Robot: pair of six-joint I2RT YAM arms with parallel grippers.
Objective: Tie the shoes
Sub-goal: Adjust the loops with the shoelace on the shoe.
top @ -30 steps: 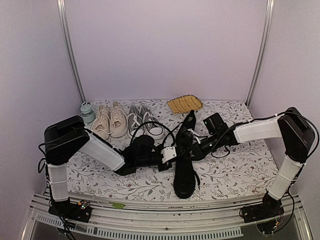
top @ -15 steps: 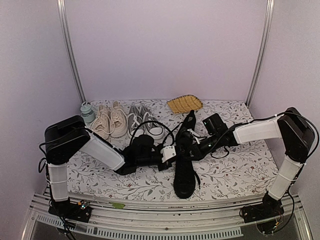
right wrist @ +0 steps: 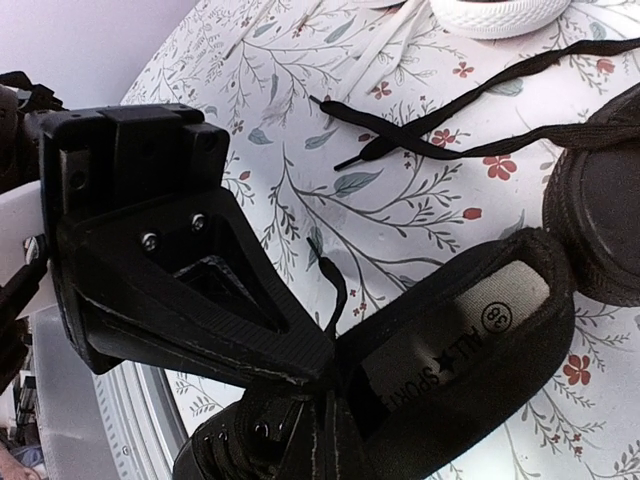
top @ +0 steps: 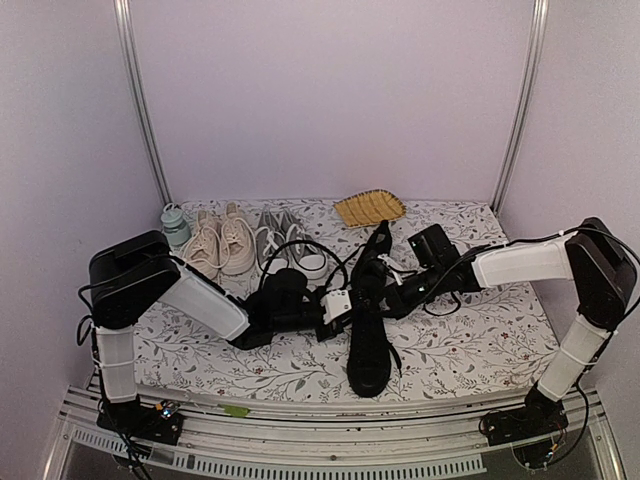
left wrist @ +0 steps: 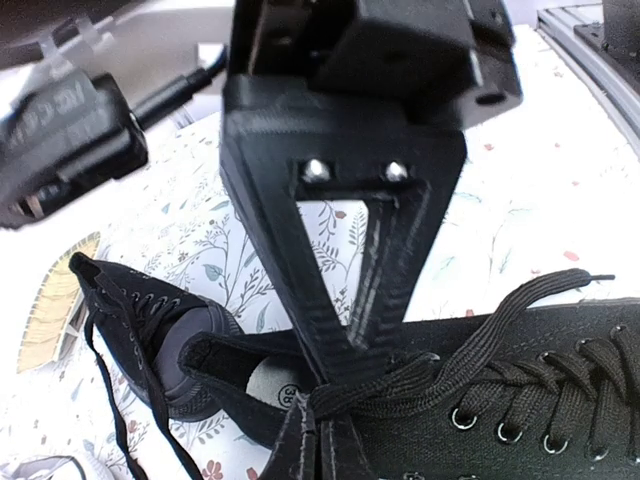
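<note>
Out in the middle of the flowered worktop (top: 480, 340) lie the two black shoes. The near shoe (top: 368, 352) has its toe pointing at the front edge. The far shoe (top: 379, 243) sits right up against its heel and leans away toward the back wall.

Both arms reach in low from either side and meet over the near shoe's opening. The left hand (left wrist: 330, 380) has its fingers pressed together, clamped on a lace (left wrist: 450, 370) just where it leaves the top eyelets, and the strand runs slack from the fingertips along the shoe. The right hand (right wrist: 322, 372) is closed too, its tips down at the edge of the tongue beside the printed insole (right wrist: 470, 335). A thin lace end (right wrist: 336, 290) curls up right at those tips, but I cannot tell whether it is actually pinched between them.

Beyond the heel, two loose lace strands (right wrist: 440, 125) cross each other flat on the cloth.

Along the back left of the worktop stands a beige pair (top: 220, 245) of sneakers, with a grey pair (top: 285, 245) with white toe caps just beside it. A small pale bottle (top: 175, 225) stands at the far left end of that row. A yellow woven tray (top: 369, 208) lies at the back, just behind the far shoe.
</note>
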